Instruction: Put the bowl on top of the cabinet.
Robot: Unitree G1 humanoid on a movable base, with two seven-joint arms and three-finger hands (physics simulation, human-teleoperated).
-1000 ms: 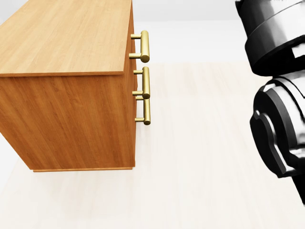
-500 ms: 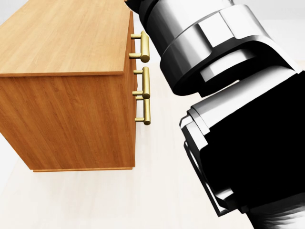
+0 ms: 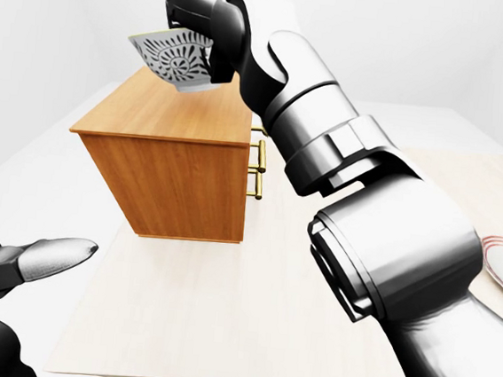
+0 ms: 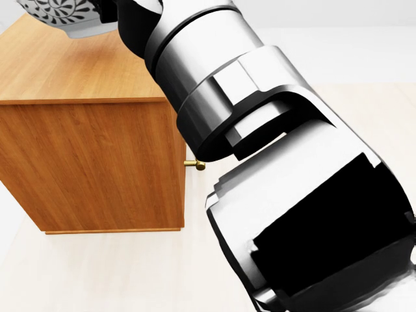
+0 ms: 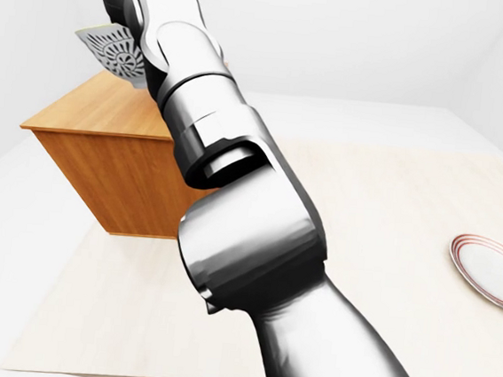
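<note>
The bowl [image 3: 173, 60], white with a black leaf pattern, hangs tilted in the air just above the wooden cabinet's top [image 3: 172, 110]. My right hand [image 3: 203, 46] is shut on its rim, with the arm stretched far out over the table. In the head view the bowl [image 4: 60, 15] shows at the top left, over the cabinet top [image 4: 71, 71]. My left hand [image 3: 42, 257] sits at the bottom left of the left-eye view, fingers stretched out, open and holding nothing.
The cabinet stands on a pale wooden table [image 3: 222, 310], its brass handles [image 3: 257, 167] facing right. A red-rimmed white plate [image 5: 493, 270] lies at the table's right edge. My right arm [image 4: 273, 169] fills most of the head view.
My right arm has swept left across the head view, covering the cabinet's handles. The bowl has come into view above the cabinet top.
</note>
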